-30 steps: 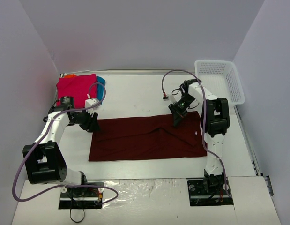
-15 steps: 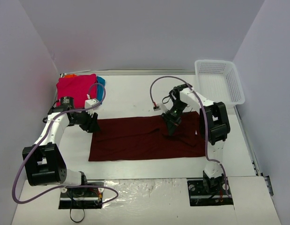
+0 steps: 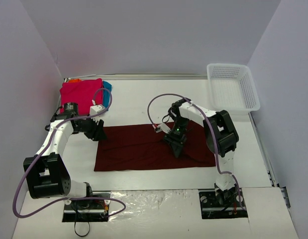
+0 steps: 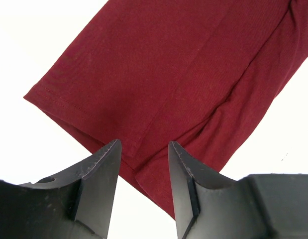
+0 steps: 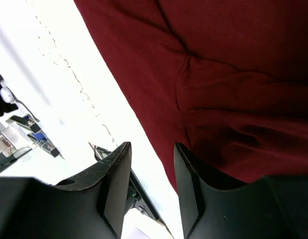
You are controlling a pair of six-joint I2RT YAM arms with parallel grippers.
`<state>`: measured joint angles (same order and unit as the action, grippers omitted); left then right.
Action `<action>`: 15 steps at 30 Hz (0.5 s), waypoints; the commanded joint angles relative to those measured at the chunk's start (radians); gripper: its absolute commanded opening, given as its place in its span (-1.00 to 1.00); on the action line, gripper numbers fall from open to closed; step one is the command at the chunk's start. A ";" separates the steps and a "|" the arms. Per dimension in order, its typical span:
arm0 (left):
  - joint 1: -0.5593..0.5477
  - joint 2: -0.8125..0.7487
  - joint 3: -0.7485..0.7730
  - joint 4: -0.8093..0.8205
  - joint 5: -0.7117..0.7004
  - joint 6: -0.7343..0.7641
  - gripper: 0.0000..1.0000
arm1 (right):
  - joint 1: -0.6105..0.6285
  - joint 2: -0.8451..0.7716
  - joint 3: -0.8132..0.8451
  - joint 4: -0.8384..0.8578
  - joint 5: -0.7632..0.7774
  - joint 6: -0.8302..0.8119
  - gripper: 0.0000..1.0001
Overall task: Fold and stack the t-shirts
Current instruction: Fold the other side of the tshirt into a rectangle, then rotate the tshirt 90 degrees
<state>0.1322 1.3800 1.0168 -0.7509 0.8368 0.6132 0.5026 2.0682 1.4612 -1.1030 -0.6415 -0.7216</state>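
The dark maroon t-shirt (image 3: 129,149) lies spread flat in the middle of the table, with a loose fold lying on its right half. My left gripper (image 3: 97,133) hovers at its upper left corner; in the left wrist view the gripper (image 4: 144,144) is open, with the shirt's (image 4: 168,74) hem just beyond the tips and nothing between them. My right gripper (image 3: 177,148) sits low over the shirt's right half. In the right wrist view it (image 5: 152,145) is open, empty, at a wrinkled edge of the shirt (image 5: 233,74). A folded pink t-shirt (image 3: 80,92) lies at the back left, with teal (image 3: 108,85) and orange (image 3: 74,79) edges showing.
A white mesh basket (image 3: 233,84) stands at the back right corner. Purple cables loop from both arms above the table. Walls close in on the left, back and right sides.
My right gripper has moved left and toward the near edge, drawing part of the maroon shirt over itself, then opened and let go. The left arm has stayed put.
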 commanded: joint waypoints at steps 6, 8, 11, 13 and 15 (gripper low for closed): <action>0.007 -0.052 0.011 -0.027 0.013 0.016 -0.15 | -0.025 -0.177 -0.018 -0.040 0.045 0.040 -0.32; 0.009 -0.073 0.025 -0.039 0.010 0.022 -0.15 | -0.064 -0.230 -0.048 -0.029 0.060 0.050 -0.61; 0.012 -0.110 0.040 -0.060 -0.002 0.031 -0.15 | -0.145 -0.302 -0.111 0.015 0.138 0.083 -0.99; 0.012 -0.127 0.052 -0.080 -0.013 0.045 -0.11 | -0.203 -0.344 -0.171 0.046 0.236 0.112 -1.00; 0.015 -0.154 0.058 -0.103 -0.024 0.049 -0.10 | -0.237 -0.358 -0.206 0.074 0.284 0.113 -1.00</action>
<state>0.1352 1.2804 1.0237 -0.7937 0.8139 0.6273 0.3099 1.7454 1.3056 -1.0309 -0.4911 -0.6415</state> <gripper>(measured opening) 0.447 0.001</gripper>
